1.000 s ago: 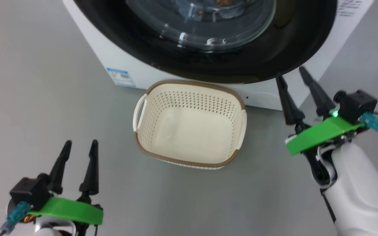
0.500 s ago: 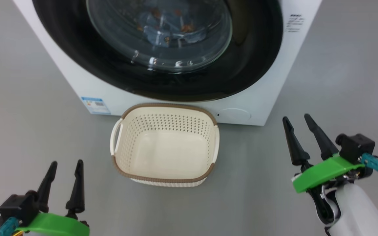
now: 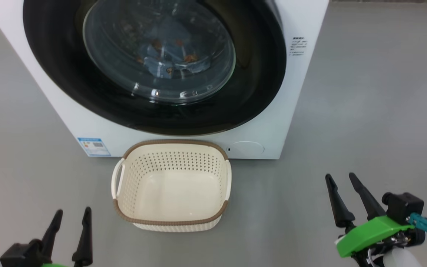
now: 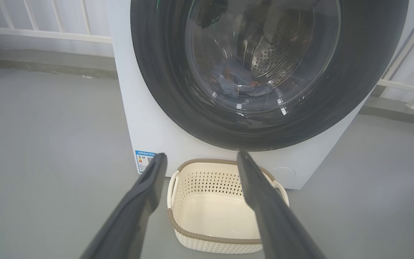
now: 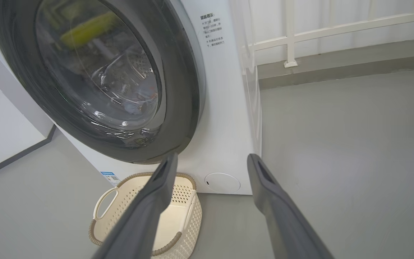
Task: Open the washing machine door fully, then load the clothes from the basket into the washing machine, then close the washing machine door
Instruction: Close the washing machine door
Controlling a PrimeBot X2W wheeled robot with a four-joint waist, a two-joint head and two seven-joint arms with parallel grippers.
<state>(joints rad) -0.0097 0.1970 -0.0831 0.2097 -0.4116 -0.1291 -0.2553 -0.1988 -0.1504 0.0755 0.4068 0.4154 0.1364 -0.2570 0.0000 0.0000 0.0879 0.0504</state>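
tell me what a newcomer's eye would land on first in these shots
The big glossy black washing machine door, apparently shut, dominates the top of the head view, with blue patterned clothes visible behind its glass. Just below, on the grey floor, sits the empty cream basket. The left gripper and right gripper are at the bottom corners, jaws open.
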